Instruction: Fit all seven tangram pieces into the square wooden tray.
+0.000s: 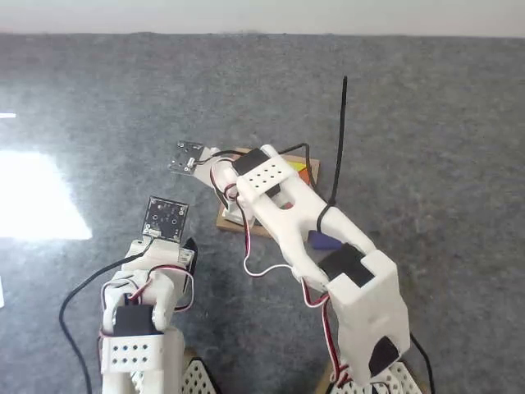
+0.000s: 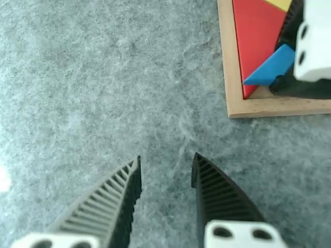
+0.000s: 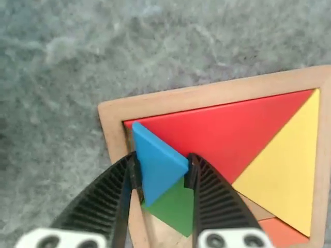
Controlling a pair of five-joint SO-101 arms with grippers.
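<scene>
At a corner of the wooden tray [image 3: 207, 97], the right gripper [image 3: 163, 156] pinches the blue triangle [image 3: 155, 170]; the left gripper [image 2: 165, 161] hangs spread apart over grey felt [image 2: 103, 77].

Grey felt table [image 1: 426, 123] carries the square wooden tray [image 2: 228, 67]

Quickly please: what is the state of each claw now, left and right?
Left claw: open, holding nothing, above the grey table.
Right claw: closed on the blue piece, at a corner of the wooden tray.
</scene>
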